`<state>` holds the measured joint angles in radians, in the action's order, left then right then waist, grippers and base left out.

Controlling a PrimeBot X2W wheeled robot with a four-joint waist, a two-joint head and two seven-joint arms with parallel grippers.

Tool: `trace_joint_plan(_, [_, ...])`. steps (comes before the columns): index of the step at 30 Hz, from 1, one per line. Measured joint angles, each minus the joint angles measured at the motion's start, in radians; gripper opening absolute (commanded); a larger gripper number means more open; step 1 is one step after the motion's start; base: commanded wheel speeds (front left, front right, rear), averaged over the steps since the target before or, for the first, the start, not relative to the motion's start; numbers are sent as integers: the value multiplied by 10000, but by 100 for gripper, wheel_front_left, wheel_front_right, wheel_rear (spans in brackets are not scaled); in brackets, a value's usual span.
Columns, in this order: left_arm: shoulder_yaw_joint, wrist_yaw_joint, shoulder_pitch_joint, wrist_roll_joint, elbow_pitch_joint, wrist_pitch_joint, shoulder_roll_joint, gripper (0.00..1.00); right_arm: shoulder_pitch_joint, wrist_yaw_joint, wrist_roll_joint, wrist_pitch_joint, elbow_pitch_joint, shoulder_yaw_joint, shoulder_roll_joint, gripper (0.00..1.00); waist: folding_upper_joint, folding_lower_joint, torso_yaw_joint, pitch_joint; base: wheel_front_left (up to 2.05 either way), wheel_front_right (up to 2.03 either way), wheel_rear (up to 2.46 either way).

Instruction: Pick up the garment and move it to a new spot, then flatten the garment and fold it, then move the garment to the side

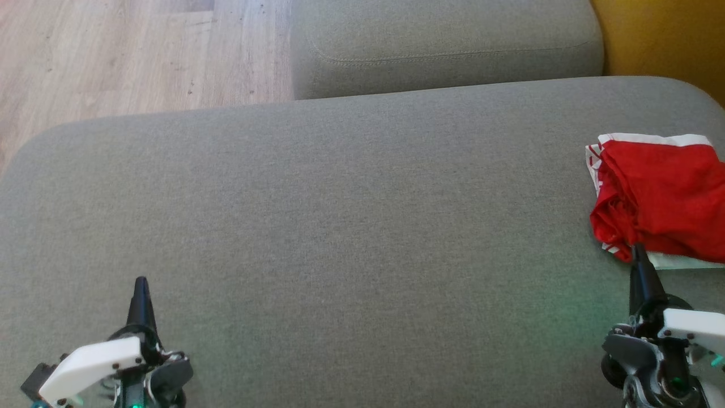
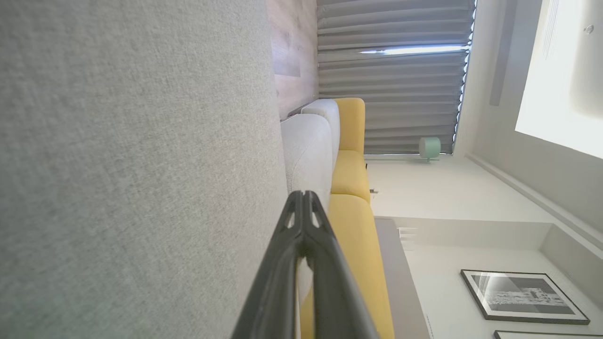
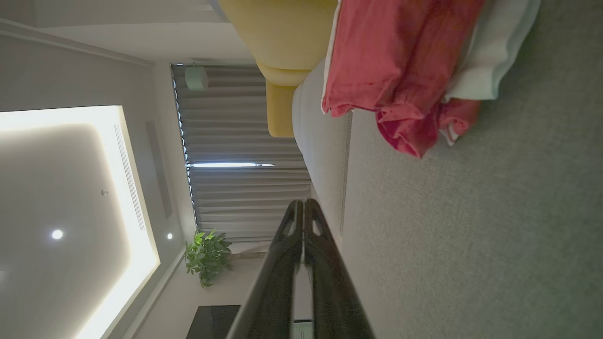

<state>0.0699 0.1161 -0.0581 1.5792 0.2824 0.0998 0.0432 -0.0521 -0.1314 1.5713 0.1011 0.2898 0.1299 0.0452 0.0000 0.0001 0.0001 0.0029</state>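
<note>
Garment (image 1: 660, 195), red with white trim, lies folded into a compact packet at the right edge of the head view on the grey cushion (image 1: 340, 226). A pale layer (image 1: 682, 260) shows under its lower edge; whether that is lining or a separate cloth I cannot tell. The right gripper (image 1: 638, 252) points at the near hem from the lower right, jaws pressed together and holding nothing. The left gripper (image 1: 140, 283), at the lower left, is likewise closed and empty, well apart from the cloth. To my eye this fits a folded piece set aside, so I would name no move. Counted: one garment, two grippers, one broad cushion and a smaller one (image 1: 447, 45) behind it.
</note>
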Motion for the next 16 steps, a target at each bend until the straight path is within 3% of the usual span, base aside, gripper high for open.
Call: trace_joint_plan(16, [38,82,-15,242,-6,59,0,0,-2,0,303,61,-65,40,0,0,0,0,-1,3,0,0,0])
